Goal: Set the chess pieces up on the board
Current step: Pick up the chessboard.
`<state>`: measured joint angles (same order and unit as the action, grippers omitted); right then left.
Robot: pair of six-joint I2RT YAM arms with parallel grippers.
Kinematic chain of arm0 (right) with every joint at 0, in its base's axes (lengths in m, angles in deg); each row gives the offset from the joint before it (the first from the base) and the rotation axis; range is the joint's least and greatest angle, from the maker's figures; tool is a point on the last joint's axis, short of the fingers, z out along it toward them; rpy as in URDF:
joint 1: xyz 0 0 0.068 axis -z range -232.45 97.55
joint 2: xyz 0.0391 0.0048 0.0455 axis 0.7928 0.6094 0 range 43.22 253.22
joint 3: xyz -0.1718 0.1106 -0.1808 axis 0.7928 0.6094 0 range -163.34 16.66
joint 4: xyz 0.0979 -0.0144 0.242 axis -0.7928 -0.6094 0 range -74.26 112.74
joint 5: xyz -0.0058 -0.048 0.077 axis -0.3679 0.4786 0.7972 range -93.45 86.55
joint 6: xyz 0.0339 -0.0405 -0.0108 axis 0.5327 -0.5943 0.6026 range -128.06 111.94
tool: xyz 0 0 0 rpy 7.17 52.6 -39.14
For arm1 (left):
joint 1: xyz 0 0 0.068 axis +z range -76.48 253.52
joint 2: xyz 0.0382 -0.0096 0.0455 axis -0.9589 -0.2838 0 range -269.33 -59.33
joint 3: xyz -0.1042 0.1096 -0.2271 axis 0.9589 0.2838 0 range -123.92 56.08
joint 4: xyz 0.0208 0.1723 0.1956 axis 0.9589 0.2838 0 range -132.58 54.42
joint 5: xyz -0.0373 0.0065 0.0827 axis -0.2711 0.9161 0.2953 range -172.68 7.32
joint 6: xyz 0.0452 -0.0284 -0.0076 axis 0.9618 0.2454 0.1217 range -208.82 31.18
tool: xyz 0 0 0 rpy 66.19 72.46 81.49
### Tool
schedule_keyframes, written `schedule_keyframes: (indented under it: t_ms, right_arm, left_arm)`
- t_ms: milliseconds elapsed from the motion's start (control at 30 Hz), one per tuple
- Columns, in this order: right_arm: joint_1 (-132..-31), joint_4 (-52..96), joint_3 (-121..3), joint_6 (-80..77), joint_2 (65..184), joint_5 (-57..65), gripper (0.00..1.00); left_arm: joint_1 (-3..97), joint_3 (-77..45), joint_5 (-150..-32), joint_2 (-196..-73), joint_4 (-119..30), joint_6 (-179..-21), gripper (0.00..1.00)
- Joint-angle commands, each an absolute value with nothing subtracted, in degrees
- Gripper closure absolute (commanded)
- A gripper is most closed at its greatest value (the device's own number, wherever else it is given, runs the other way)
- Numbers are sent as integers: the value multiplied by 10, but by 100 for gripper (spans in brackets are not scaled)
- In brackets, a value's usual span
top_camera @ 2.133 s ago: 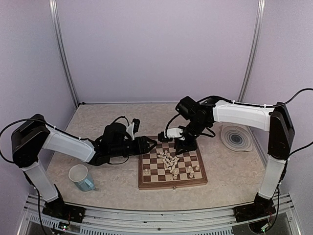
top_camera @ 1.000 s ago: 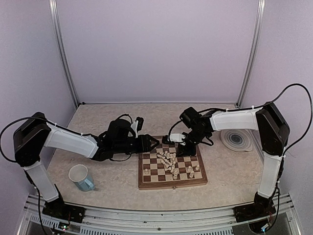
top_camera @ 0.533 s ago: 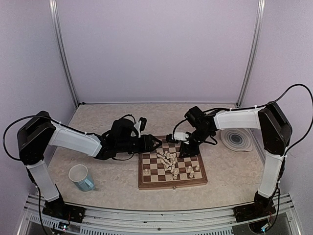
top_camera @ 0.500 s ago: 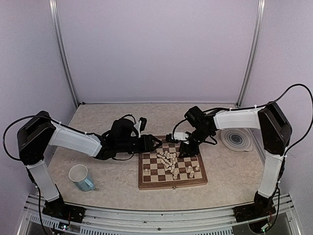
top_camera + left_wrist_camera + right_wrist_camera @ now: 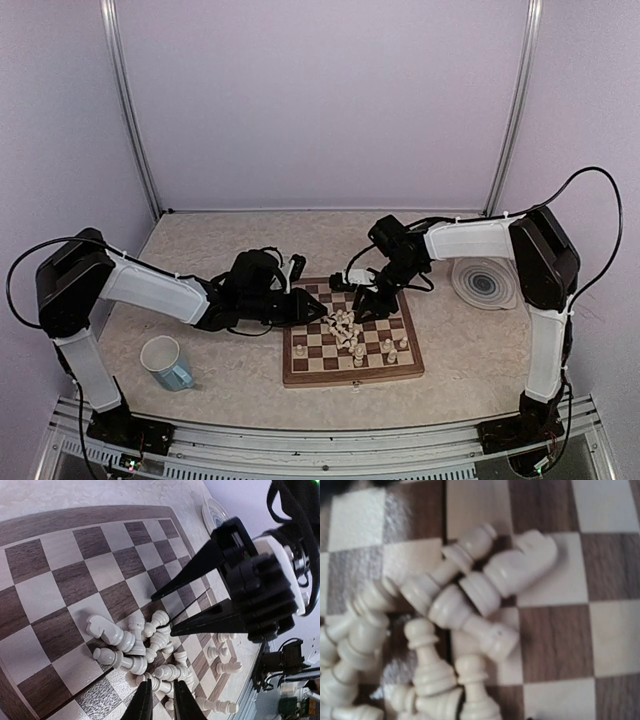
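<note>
One heap of chess pieces (image 5: 343,326), board's (image 5: 345,378) far rows bare; right fingers (image 5: 192,572) spread, left fingers (image 5: 143,703) unclear.

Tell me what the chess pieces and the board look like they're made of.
The chess pieces: likely pale wood or plastic, smooth, faintly glossy; no grain shows. The board: wood or veneer, visible streaky grain, satin sheen.

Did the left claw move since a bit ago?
Yes. The left claw moved down a little. It was already over the board's squares, close to the pile of chess pieces.
</note>
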<state>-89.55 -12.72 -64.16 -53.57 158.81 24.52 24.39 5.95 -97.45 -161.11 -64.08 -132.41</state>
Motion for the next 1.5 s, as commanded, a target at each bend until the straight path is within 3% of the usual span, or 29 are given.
schedule_keyframes:
  t_ms: [0,133,467,900,1133,1300,1467]
  right_arm:
    - [-894,-164,-658,-566,1615,291,61]
    - [-895,-186,-669,-578,1624,317,61]
    - [-897,-172,-683,-541,1633,341,62]
    - [-884,-129,-679,-496,1642,266,85]
    - [-863,-124,-667,-482,1600,269,86]
    - [-856,-110,-645,-479,1552,300,86]
    - [-853,-107,-642,-474,1545,307,85]
  left_arm:
    - [228,57,-990,-1616,-606,-1328,90]
    - [220,31,-990,-1642,-574,-1328,99]
    - [223,-2,-1012,-1689,-611,-1346,100]
    - [276,-27,-1025,-1740,-654,-1348,100]
    - [274,-50,-1057,-1738,-670,-1336,100]
    - [268,-45,-1058,-1708,-664,-1315,94]
    - [267,-36,-1037,-1686,-657,-1320,74]
